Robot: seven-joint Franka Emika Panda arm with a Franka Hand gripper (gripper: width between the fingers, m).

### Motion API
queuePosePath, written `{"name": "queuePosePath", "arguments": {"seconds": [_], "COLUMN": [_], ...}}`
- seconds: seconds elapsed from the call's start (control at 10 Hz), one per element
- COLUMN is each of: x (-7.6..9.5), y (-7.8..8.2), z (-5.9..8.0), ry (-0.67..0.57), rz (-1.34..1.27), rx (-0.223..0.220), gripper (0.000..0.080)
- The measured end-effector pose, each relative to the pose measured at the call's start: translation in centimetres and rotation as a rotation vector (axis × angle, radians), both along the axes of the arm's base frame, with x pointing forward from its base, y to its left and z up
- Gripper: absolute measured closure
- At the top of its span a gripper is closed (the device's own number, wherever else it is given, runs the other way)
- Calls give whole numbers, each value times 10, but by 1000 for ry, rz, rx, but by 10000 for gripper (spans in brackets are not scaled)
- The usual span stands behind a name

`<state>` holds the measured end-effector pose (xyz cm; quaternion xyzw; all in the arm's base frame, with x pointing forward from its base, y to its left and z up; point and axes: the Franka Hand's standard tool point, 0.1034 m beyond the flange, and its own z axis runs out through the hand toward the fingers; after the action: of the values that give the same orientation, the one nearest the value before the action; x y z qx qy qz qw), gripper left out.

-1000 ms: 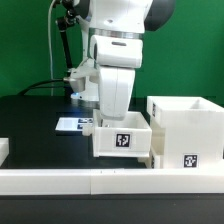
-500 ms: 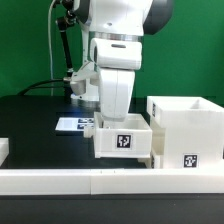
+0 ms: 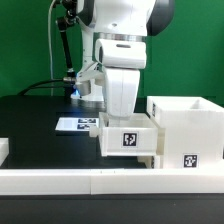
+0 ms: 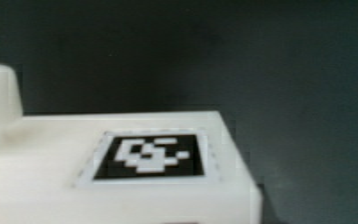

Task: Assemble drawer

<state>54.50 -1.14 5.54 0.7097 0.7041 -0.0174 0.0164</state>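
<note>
tray (image 3: 129,137) tagged, against housing (image 3: 186,130) on the exterior view's left, not inside | hand (image 3: 124,112) low behind tray, most likely gripping it | rail (image 3: 100,181) in front, tabletop (image 3: 30,125) | insertion judged pending; second tray unseen

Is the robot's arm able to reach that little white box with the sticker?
Probably yes: the end effector is already right down at the small tray, nothing between them. It most likely grips the tray already.

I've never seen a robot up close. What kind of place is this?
Probably a robotics lab test bench: a green backdrop, a black table, and white parts with printed tags, like this tray, for cameras to track.
</note>
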Motion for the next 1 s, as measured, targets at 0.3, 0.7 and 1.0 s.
{"name": "queuePosePath", "arguments": {"seconds": [0.3, 0.7, 1.0], "x": [-1, 0, 0], "y": [4, 10, 10], "z": [-1, -2, -2], "ry": [2, 3, 3], "rz": [6, 15, 15], "rx": [2, 6, 6], "gripper": [755, 755, 755]}}
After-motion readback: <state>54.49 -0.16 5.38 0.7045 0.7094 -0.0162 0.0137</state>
